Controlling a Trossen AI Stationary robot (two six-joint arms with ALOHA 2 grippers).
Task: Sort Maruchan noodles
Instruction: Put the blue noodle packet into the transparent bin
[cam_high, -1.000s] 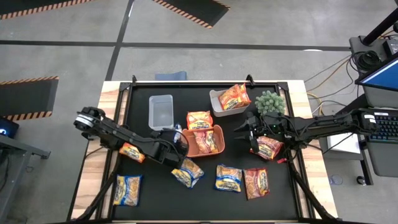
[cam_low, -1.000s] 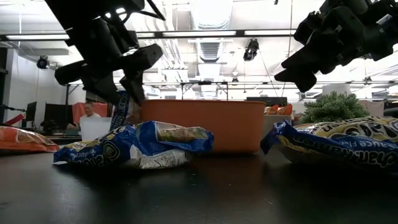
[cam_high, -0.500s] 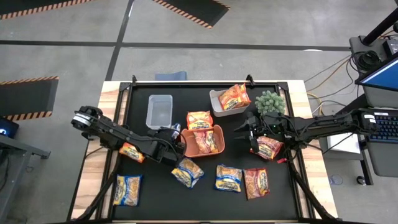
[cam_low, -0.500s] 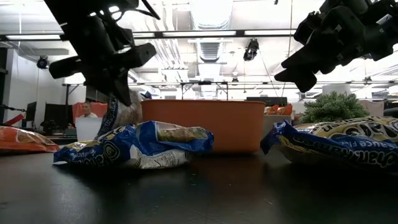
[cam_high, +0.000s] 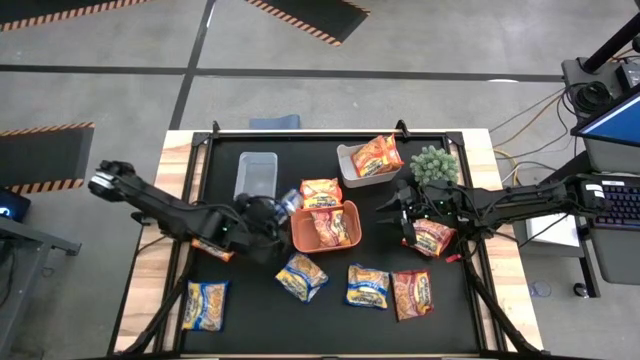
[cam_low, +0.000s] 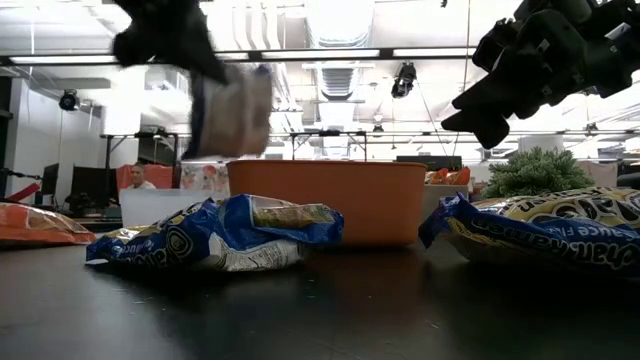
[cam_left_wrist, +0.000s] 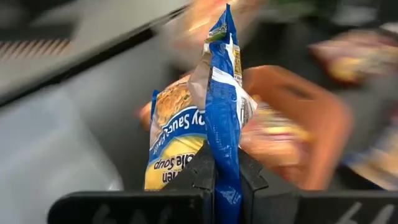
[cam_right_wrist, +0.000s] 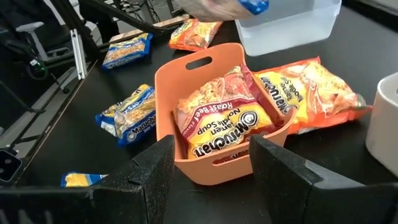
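Now mid-carry: left pincer (cam_left_wrist: 227, 177) clamped tight on a blue packet (cam_left_wrist: 221, 118), lifted off the worktop (cam_high: 480, 310), just beside the orange bin (cam_high: 300, 232). Next, needs swinging to the clear bin (cam_high: 258, 177) close by, probably. Right pincer (cam_high: 405, 222) half-spread, empty, above a red packet (cam_high: 432, 238).

Blue-and-yellow Maruchan packet (cam_left_wrist: 214, 118) held on edge, lifted clear of the bench, between clear bin (cam_high: 258, 172) and orange bin (cam_high: 300, 235). Red packet (cam_right_wrist: 227, 121) lying inside orange bin; orange packet (cam_high: 321, 190) flat just behind it. Another orange packet (cam_high: 378, 156) tilted in white bin (cam_high: 346, 165). Blue-and-yellow packets (cam_high: 302, 276) flat along front of bench, beside a red packet (cam_high: 412, 293). One packet (cam_high: 433, 238) beneath right arm.
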